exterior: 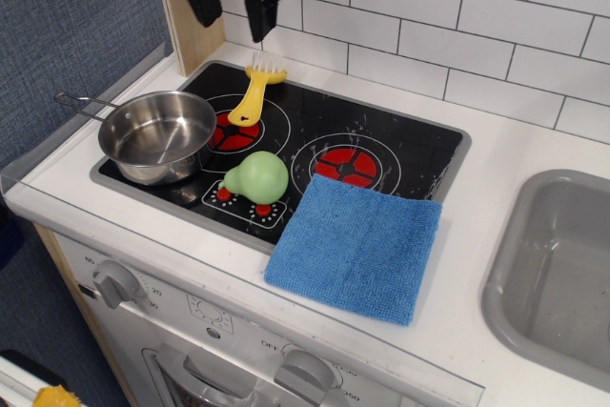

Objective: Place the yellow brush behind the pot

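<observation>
The yellow brush (pixel 254 91) lies flat on the black stovetop (pixel 381 131), behind and to the right of the pot, its bristle head toward the back wall and its handle end over the left red burner. The shiny steel pot (pixel 158 135) stands at the stove's front left, its thin handle pointing left. My black gripper (pixel 232 9) hangs open and empty above the stove's back left corner, well clear of the brush.
A pale green pear-shaped toy (pixel 256 177) sits at the stove's front. A folded blue cloth (pixel 357 243) lies right of it, over the stove's edge. A grey sink (pixel 562 264) is at the far right. A wooden post (pixel 181 7) and tiled wall stand behind.
</observation>
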`<action>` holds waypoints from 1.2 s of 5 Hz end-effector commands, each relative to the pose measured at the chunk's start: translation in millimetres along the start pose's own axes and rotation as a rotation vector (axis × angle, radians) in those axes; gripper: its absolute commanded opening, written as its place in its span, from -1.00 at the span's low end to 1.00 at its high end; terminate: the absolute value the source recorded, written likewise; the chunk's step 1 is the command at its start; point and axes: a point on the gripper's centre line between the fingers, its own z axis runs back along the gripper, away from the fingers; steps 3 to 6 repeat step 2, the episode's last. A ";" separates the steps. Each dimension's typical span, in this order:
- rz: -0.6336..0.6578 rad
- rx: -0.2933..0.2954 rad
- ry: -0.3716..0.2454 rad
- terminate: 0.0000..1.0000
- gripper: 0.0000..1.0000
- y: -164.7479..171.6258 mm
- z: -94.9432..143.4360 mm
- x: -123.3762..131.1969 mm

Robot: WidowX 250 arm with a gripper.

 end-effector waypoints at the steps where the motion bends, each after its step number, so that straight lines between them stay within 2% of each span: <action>1: -0.014 0.006 -0.034 -1.00 1.00 -2.1 23.7 -9.3; 2: -0.014 0.006 -0.034 1.00 1.00 -2.1 23.7 -9.3; 6: -0.014 0.006 -0.034 1.00 1.00 -2.1 23.7 -9.3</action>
